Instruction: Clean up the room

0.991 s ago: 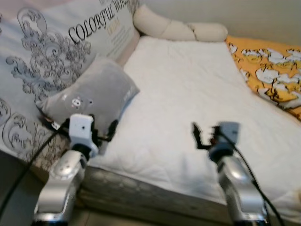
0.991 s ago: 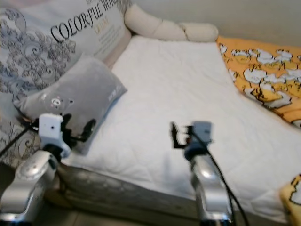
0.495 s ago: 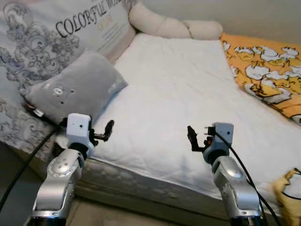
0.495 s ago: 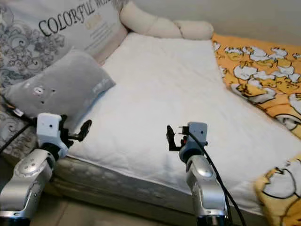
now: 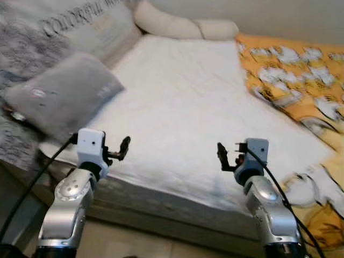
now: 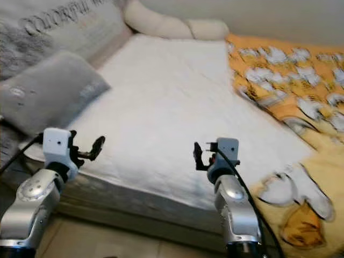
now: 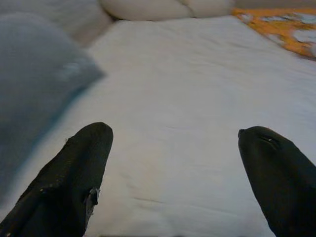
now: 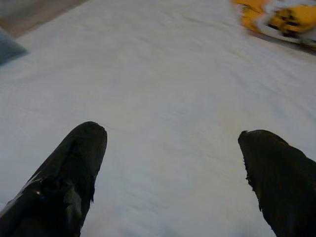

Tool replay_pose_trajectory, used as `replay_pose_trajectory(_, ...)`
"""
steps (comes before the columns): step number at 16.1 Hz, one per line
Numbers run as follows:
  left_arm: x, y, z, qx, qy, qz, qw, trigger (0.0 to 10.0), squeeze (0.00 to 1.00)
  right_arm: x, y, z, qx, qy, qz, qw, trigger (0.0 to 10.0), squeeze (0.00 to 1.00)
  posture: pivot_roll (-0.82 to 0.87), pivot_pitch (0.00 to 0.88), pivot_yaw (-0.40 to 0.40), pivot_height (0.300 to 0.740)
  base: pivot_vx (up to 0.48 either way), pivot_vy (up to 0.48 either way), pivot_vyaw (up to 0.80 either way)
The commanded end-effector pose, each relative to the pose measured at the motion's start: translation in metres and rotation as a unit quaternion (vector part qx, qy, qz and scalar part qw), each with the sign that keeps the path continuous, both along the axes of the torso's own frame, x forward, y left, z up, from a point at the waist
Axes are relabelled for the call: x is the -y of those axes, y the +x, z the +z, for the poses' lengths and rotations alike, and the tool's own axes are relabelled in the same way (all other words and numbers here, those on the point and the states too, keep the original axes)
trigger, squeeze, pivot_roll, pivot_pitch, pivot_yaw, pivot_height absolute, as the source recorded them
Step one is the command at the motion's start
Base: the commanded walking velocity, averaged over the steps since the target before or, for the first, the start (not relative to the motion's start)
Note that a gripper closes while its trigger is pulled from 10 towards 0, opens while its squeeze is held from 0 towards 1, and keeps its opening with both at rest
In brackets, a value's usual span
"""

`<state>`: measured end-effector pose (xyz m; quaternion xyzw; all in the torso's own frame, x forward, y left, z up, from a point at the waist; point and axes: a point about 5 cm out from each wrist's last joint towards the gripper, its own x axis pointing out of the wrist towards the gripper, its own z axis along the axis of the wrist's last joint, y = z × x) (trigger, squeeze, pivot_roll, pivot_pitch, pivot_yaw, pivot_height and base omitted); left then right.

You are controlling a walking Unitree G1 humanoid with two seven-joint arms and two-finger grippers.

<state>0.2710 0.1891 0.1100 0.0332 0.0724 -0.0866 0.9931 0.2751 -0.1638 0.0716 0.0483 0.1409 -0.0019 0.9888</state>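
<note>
Left gripper (image 7: 173,163) spread wide, empty, right gripper (image 8: 173,168) likewise

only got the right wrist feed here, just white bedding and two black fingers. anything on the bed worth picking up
Observer: A grey pillow lies at the bed's left side, against the big printed cushion.
Operator: whats the orange bit at the edge of my view
Observer: That is an orange patterned blanket; it covers the right side of the bed and spills over the front edge near the right arm.
Operator: where's the other arm
Observer: The left gripper is open and empty, raised over the front edge of the white mattress, just short of the pillow. Your right gripper is level with it, also open.
</note>
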Motion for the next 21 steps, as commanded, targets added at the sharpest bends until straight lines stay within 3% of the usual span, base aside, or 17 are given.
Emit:
replay_pose_trajectory(1,0.001,0.001,0.003,0.003,0.007,-0.005,1.000,10.0,1.00,0.001,0.002,0.003,0.008,0.002,-0.004,1.000,10.0,0.00,0.06,0.000,0.005,0.740,0.000,-0.292,0.00)
replay_pose_trajectory(6,0.002,0.003,0.004,0.004,0.005,-0.006,1.000,10.0,1.00,0.000,0.006,0.007,0.015,0.011,-0.003,1.000,10.0,0.00,0.07,0.000,0.005,0.740,0.000,-0.292,0.00)
replay_pose_trajectory(16,0.003,0.008,0.006,0.007,0.003,-0.012,1.000,10.0,1.00,-0.006,0.013,0.010,0.026,-0.014,0.016,0.999,10.0,0.00,0.06,0.000,0.015,0.740,0.000,-0.279,0.00)
replay_pose_trajectory(21,0.003,0.007,0.005,0.005,0.004,-0.013,1.000,10.0,1.00,-0.008,0.011,0.007,0.021,-0.011,0.021,0.999,10.0,0.00,0.07,0.000,0.012,0.740,0.000,-0.272,0.75)
